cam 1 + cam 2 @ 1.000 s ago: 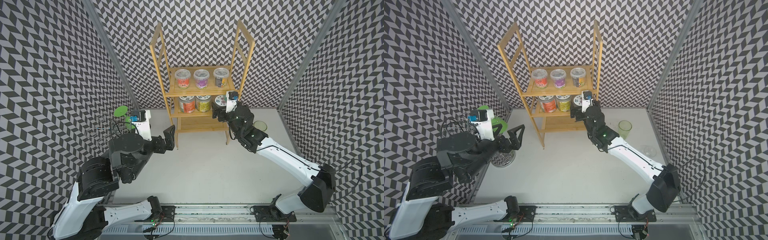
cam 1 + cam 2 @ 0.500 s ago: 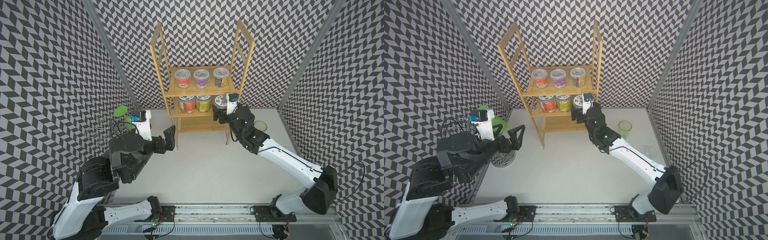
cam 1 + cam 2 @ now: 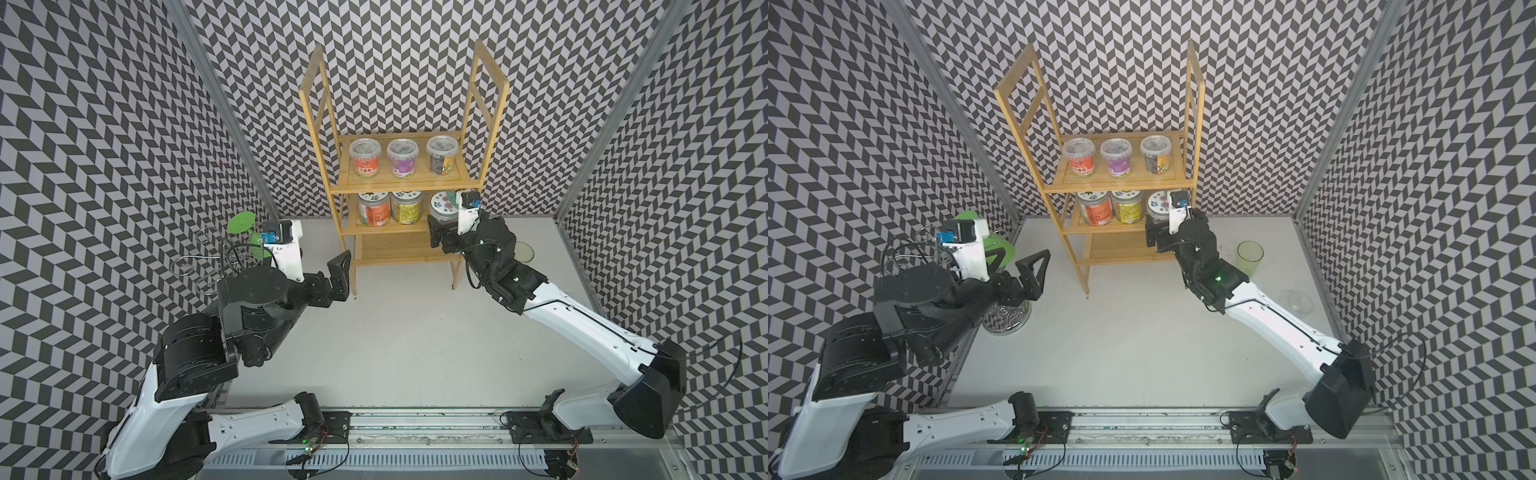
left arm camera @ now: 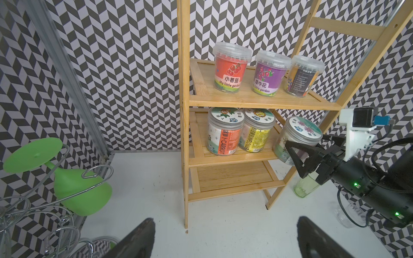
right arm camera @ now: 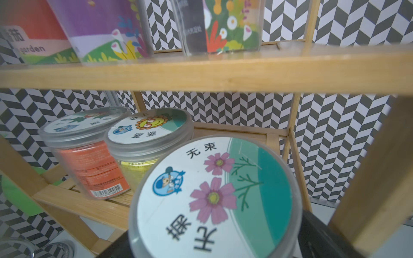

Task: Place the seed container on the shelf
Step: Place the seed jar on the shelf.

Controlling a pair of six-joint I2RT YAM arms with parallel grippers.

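Since the middle tier of the bamboo shelf (image 4: 232,161) already carries the carrot jar (image 4: 223,136) and sunflower jar (image 4: 254,134), the flower-lidded seed container (image 4: 300,131) sits tilted at that tier's free end. It is loose between the widely set fingers of the right gripper (image 4: 295,148). The left gripper (image 3: 338,274) is being held spread and empty, well apart.

Bamboo shelf (image 3: 407,188) on white table (image 3: 395,332), three tubs (image 3: 402,156) top board, three jars (image 3: 374,208) middle board

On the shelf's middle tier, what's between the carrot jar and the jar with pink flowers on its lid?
The yellow sunflower jar stands between the carrot jar and the pink-flower jar, clearest in the left wrist view.
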